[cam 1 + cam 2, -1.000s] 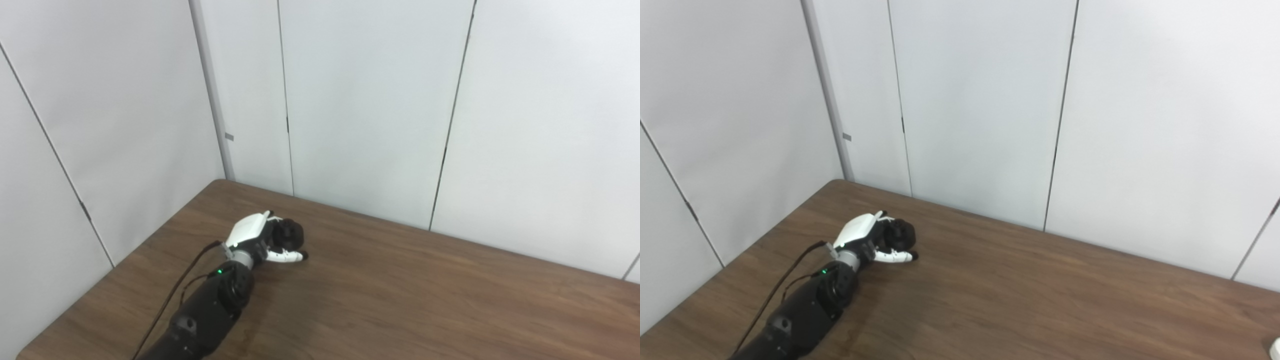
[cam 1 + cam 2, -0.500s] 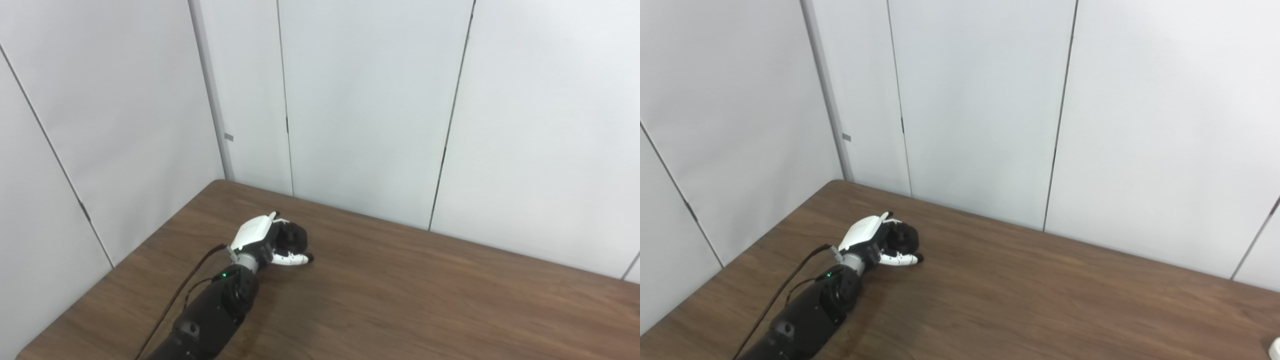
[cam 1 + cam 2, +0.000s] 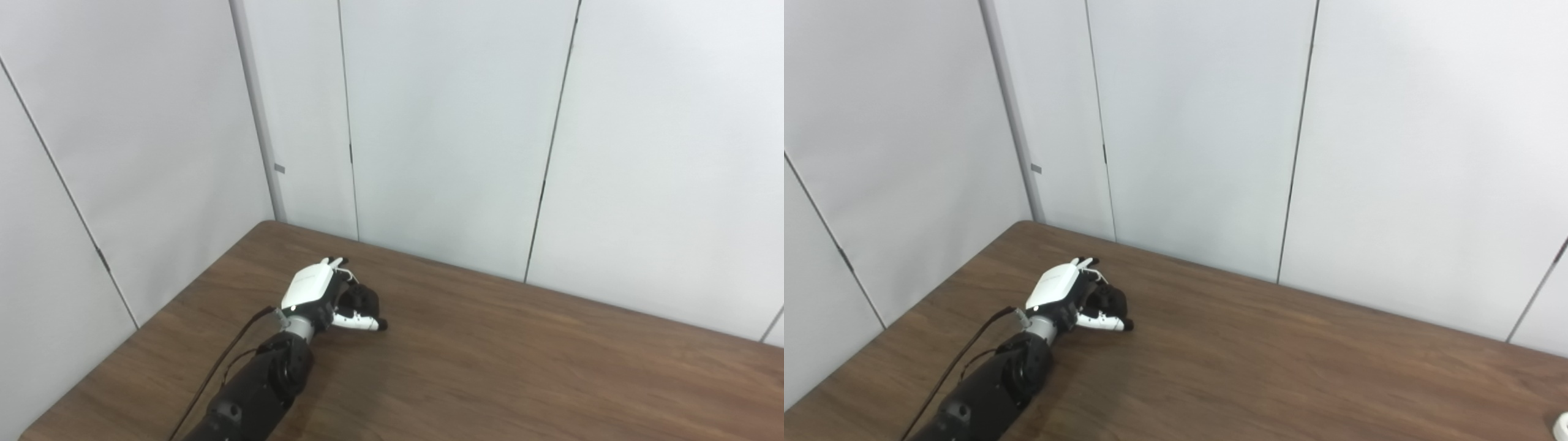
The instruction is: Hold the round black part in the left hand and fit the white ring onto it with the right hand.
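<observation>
A wooden counter point(image 3: 490, 367) is seen in the corner of a room lined with pale wall panels point(image 3: 441, 122). The left hand point(image 3: 318, 294) is held over the counter near that corner, with its white back turned upward and its black forearm point(image 3: 257, 392) running down to the bottom edge of the picture. A dark cable point(image 3: 214, 373) is strung along the outer side of the forearm. The round black part point(image 3: 361, 300) is gripped by the left hand: it is seen just beside the white shell, with the fingers point(image 3: 334, 263) curled over its far side and the thumb point(image 3: 361, 323) laid across its near side. Whether the part is resting on the counter or lifted clear of it cannot be told. At the lower right edge of the right eye view, well apart from the left hand, a small white object point(image 3: 1560, 424) is partly shown on the counter; what it is cannot be told. The right hand is not shown in either view.
</observation>
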Robot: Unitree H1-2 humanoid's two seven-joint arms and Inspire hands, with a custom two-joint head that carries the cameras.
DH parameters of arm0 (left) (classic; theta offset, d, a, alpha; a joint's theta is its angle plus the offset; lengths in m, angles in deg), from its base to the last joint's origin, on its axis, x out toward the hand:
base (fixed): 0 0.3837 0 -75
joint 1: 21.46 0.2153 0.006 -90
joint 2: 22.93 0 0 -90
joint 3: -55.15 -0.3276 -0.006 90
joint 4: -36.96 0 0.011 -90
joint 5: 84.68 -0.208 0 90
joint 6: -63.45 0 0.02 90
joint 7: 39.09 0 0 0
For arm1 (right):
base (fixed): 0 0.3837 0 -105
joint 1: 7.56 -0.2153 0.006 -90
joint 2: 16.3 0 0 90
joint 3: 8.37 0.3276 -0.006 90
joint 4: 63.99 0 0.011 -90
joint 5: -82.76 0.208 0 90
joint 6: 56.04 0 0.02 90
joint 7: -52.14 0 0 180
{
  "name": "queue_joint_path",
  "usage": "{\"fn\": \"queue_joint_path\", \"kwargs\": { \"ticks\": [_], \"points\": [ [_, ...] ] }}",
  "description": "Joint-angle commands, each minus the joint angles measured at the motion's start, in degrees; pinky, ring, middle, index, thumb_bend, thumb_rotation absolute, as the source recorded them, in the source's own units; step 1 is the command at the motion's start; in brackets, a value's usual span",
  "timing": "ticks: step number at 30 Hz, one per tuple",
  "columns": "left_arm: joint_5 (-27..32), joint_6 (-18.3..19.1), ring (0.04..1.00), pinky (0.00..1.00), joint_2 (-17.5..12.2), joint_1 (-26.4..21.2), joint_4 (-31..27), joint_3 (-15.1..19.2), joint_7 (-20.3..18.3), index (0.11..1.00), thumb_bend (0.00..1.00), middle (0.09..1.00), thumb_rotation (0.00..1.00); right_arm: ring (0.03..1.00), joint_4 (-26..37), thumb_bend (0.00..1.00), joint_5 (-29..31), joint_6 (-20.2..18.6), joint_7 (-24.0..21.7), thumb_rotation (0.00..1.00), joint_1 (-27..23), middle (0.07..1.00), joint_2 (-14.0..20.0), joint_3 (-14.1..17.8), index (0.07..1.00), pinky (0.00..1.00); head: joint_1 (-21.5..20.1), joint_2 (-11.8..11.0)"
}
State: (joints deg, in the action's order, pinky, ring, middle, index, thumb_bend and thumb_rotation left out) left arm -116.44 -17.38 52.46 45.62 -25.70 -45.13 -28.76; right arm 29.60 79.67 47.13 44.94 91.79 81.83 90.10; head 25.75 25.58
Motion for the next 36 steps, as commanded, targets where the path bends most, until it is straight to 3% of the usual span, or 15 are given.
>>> {"fn": "queue_joint_path", "kwargs": {
  "ticks": [1, 7, 14, 22, 31, 36],
  "points": [
    [-0.8, 1.68, 1.0, 1.0, -1.54, 1.01, -0.19, -0.96, -3.61, 0.493, 0.52, 0.98, 0.06, 0.997, 0.72, 0.54, 0.01, -2.1, -0.01, 0.2, 0.77, 1.0, 1.51, 1.28, 0.967, 0.84, -0.04, 0.04],
    [-0.88, 1.62, 1.0, 1.0, -2.29, 2.28, -1.11, -0.88, -4.2, 0.493, 0.52, 0.984, 0.06, 1.0, 0.87, 0.55, -0.25, -2.45, 0.05, 0.23, 0.78, 1.0, 1.61, 1.24, 0.972, 0.88, -0.11, 0.14],
    [-1.68, -3.97, 1.0, 1.0, -1.26, 2.73, 1.63, -1.29, 1.4, 0.478, 0.52, 0.856, 0.05, 0.995, 1.74, 0.56, -0.59, -3.55, 0.17, 0.25, 1.0, 1.0, 1.52, 1.33, 0.958, 0.84, -0.28, 0.21],
    [-2.22, -7.59, 0.989, 1.0, -0.86, 4.13, 0.94, -3.04, 2.34, 0.476, 0.52, 0.837, 0.05, 0.99, 1.68, 0.58, -1.63, -3.16, 0.57, 0.29, 1.05, 1.0, 1.32, 1.37, 0.957, 0.82, -0.6, 0.54],
    [-3.12, -8.77, 0.996, 1.0, 0.74, 8.02, -7.21, -5.24, 1.95, 0.478, 0.52, 0.848, 0.05, 0.985, 2.77, 0.56, -1.39, -3.39, 0.34, 0.24, 1.07, 1.0, 0.99, 1.23, 0.958, 0.81, -1.86, 1.23],
    [-3.93, -8.2, 1.0, 1.0, 1.91, 9.98, -13.33, -5.94, 0.61, 0.478, 0.52, 0.878, 0.05, 0.999, 4.46, 0.57, -4.55, -4.48, 0.87, 0.27, 1.12, 1.0, 0.81, 0.86, 0.963, 0.87, -3.62, 1.96]
  ]
}}
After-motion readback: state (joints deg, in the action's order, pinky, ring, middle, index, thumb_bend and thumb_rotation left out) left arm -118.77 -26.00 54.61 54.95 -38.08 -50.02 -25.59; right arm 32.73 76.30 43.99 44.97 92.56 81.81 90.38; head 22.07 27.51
